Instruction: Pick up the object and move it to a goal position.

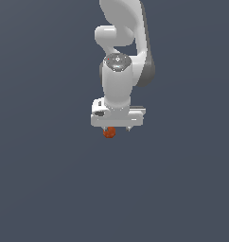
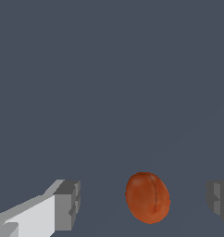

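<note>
Between the spread fingers of the hand [image 1: 117, 128], in the middle of the exterior view, the orange-red ball [image 1: 109, 133] is seen, just under the white hand and toward its 9 o'clock side. In the wrist view the ball [image 2: 147, 197] is flanked by a grey pad [image 2: 67, 205] on one side and a second pad [image 2: 219, 200] on the other, with a clear gap left on both sides, so nothing is pinched yet. The approach is judged to be not yet done; the closing of the fingers, the lift and the carry to the goal are judged to be left. No goal marker is shown in either view. The ball is set nearer one pad than the other, so a small nudge on closing is likely. Open grey table [image 1: 50, 189] is seen all around, toward 3, 6 and 9 o'clock; no edge and no obstacle is shown, so free room for moving is judged ample.
</note>
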Tool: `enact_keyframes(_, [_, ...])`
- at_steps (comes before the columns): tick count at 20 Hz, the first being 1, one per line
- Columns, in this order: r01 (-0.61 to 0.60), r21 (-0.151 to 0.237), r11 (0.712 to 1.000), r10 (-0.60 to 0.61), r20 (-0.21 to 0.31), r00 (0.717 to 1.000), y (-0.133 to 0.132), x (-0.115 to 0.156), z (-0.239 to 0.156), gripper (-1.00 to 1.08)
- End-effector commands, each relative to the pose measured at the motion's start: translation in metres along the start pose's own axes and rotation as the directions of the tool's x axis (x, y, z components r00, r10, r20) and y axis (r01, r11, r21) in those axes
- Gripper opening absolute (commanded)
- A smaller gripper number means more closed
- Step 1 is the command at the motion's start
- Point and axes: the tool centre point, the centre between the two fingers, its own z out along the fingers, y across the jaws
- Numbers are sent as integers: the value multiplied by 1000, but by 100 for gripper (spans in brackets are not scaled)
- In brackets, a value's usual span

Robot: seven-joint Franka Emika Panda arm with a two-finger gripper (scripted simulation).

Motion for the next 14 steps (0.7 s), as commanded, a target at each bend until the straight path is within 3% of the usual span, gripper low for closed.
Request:
enact_keyframes(1, [22, -1, 1000, -22, 1, 1000, 1, -1, 1, 100])
enact_keyframes(8, [129, -2, 992, -129, 5, 992, 5, -6, 7, 100])
enact_keyframes(14, [268, -3, 963, -268, 11, 963, 10, -13, 15, 100])
